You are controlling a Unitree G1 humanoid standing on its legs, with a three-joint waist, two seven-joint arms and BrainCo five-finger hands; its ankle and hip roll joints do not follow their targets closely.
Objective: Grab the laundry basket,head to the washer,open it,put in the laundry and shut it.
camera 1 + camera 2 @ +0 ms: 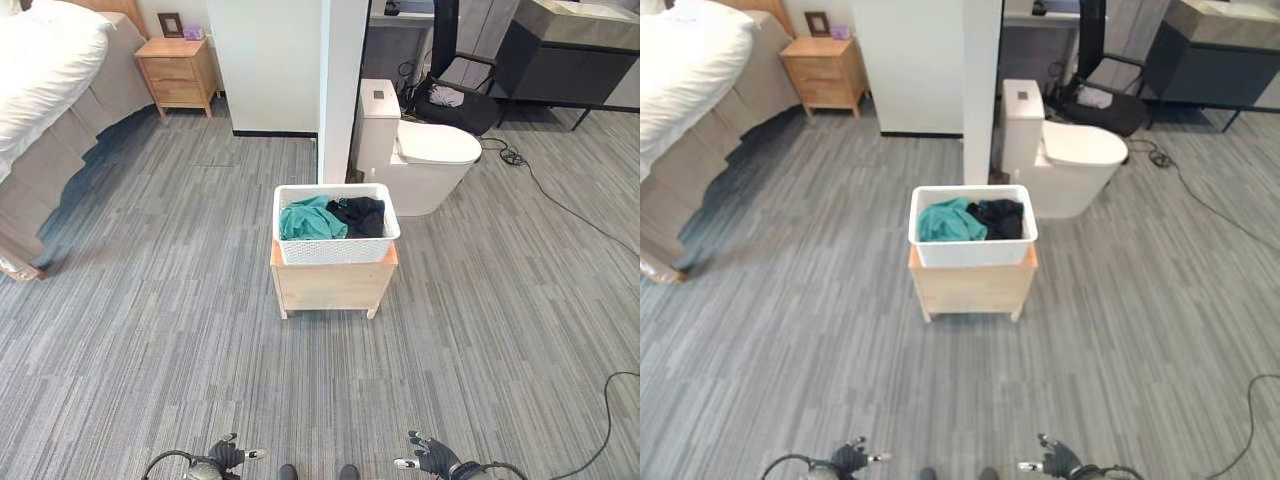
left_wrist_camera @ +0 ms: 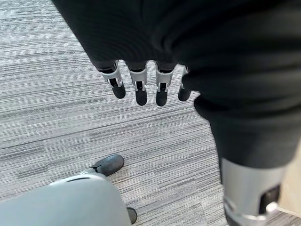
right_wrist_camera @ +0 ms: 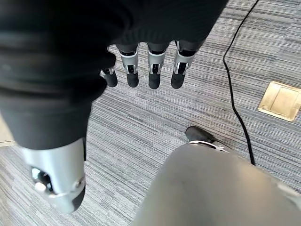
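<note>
While both hands [image 1: 228, 457] [image 1: 432, 455] hang open and empty, the laundry basket [image 1: 336, 248] sits well ahead.

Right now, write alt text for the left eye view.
A white laundry basket holding teal and black clothes sits on a low wooden stand on grey flooring. Both hands, left hand and right hand, hang low, fingers relaxed, holding nothing.

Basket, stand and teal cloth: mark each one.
Basket [image 1: 335, 251], left eye view, front wall.
Stand [image 1: 330, 286], left eye view, front panel.
Teal cloth [image 1: 308, 220], left eye view, middle of the heap.
</note>
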